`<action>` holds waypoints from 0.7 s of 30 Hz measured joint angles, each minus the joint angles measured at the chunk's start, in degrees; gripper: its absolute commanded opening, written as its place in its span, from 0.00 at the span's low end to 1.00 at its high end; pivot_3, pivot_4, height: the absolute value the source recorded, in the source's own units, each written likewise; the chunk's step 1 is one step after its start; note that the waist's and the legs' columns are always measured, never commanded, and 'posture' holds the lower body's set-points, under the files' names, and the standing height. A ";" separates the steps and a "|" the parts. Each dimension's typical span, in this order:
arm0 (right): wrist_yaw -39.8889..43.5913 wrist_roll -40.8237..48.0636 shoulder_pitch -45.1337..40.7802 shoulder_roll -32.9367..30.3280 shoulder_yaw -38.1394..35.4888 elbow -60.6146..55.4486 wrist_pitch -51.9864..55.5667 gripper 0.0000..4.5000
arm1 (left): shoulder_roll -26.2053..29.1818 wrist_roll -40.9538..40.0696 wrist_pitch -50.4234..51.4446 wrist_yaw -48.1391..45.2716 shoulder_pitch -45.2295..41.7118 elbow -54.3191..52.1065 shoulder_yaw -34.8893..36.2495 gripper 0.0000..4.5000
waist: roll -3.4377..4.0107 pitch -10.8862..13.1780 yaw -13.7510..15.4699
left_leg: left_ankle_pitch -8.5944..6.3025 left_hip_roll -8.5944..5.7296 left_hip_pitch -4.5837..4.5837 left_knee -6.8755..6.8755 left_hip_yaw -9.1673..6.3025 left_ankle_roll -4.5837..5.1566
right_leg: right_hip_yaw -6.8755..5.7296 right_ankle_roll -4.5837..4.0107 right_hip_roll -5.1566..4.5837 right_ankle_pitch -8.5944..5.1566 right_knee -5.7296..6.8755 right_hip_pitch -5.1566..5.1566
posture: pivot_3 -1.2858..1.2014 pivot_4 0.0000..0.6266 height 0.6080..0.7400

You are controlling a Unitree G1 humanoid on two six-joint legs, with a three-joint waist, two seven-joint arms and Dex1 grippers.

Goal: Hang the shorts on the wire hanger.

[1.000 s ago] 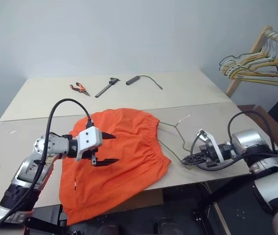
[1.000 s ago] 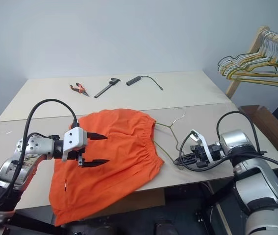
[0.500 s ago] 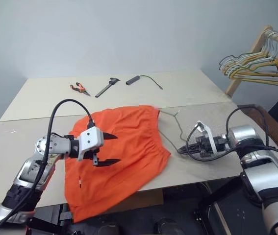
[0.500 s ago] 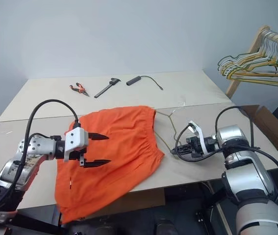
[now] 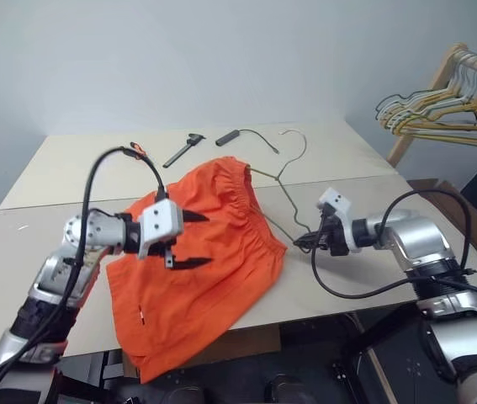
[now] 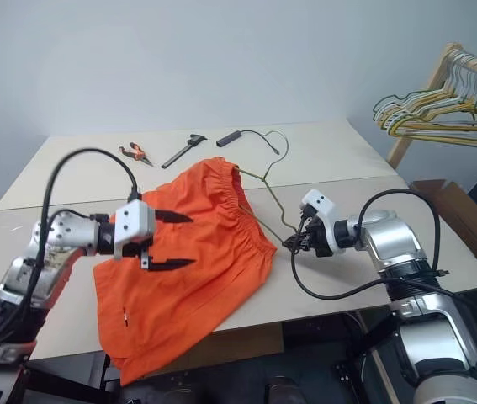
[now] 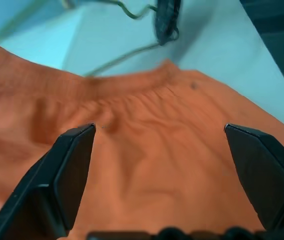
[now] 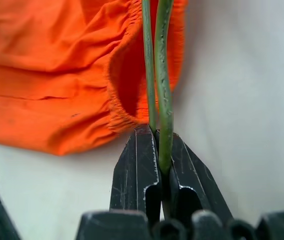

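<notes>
Grey wire hanger (image 5: 282,178) sits clamped in right gripper (image 5: 304,243).

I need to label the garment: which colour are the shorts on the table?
The shorts are bright plain orange, best seen in the right eye view.

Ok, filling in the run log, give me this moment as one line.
left hand: open, above shorts | right hand: shut on wire hanger | hanger partly inside waistband
</notes>
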 measured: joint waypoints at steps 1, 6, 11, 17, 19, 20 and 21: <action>-0.15 -0.43 -0.08 -0.06 0.00 -0.31 -0.24 0.00 | 0.03 -0.20 -0.62 0.02 -1.85 1.28 1.02 1.00 | 0.00 0.00 -0.06 | 0.00 0.00 0.01 0.00 0.09 0.00 | 0.00 0.00 0.00 0.00 -0.01 0.01 | 0.51 0.00 1.00; 0.01 -1.90 -0.43 -0.47 1.14 -2.35 -2.19 0.00 | 0.06 -0.04 -2.22 0.54 -13.87 12.21 3.21 1.00 | 0.00 0.00 -0.23 | 0.00 -0.02 0.02 -0.01 0.22 0.00 | 0.01 0.00 0.01 0.00 -0.01 0.00 | 0.51 0.00 1.00; 0.22 -3.53 -0.58 -0.66 3.40 -6.28 -3.80 0.00 | 2.48 2.42 -7.99 -7.29 -20.98 22.77 1.40 1.00 | 0.00 0.00 -1.29 | 0.01 -0.01 0.01 -0.03 0.31 -0.01 | 0.03 0.01 0.02 -0.01 -0.03 -0.03 | 0.51 0.00 1.00; 1.22 -5.06 -3.38 -0.75 5.99 -8.97 -5.77 0.00 | 0.67 8.14 -16.25 -12.55 -29.01 37.34 -3.35 1.00 | 0.00 0.00 -1.65 | 0.00 0.00 -0.06 0.04 0.38 0.00 | 0.03 0.02 0.01 -0.02 -0.04 -0.07 | 0.51 0.00 1.00; 1.51 -5.96 -4.19 -0.92 6.89 -9.73 -7.12 0.00 | -0.22 9.07 -17.90 -14.37 -31.93 41.04 -4.09 1.00 | 0.00 0.00 -1.69 | 0.00 0.01 -0.09 0.04 0.39 0.01 | 0.02 0.03 0.02 -0.02 -0.05 -0.09 | 0.51 0.00 1.00; 1.66 -6.32 -4.30 -0.92 7.09 -10.00 -7.63 0.00 | -0.72 9.17 -18.08 -15.47 -33.22 42.60 -4.41 1.00 | 0.00 0.00 -1.69 | -0.01 0.00 -0.10 0.04 0.39 0.01 | 0.02 0.04 0.01 -0.03 -0.06 -0.09 | 0.50 0.00 1.00; 1.73 -6.51 -4.39 -0.89 7.27 -10.28 -7.89 0.00 | -1.00 9.38 -18.13 -16.72 -34.31 43.92 -4.76 1.00 | 0.00 0.00 -1.74 | -0.01 0.01 -0.13 0.04 0.41 0.02 | 0.04 0.04 0.01 -0.03 -0.06 -0.13 | 0.50 0.00 1.00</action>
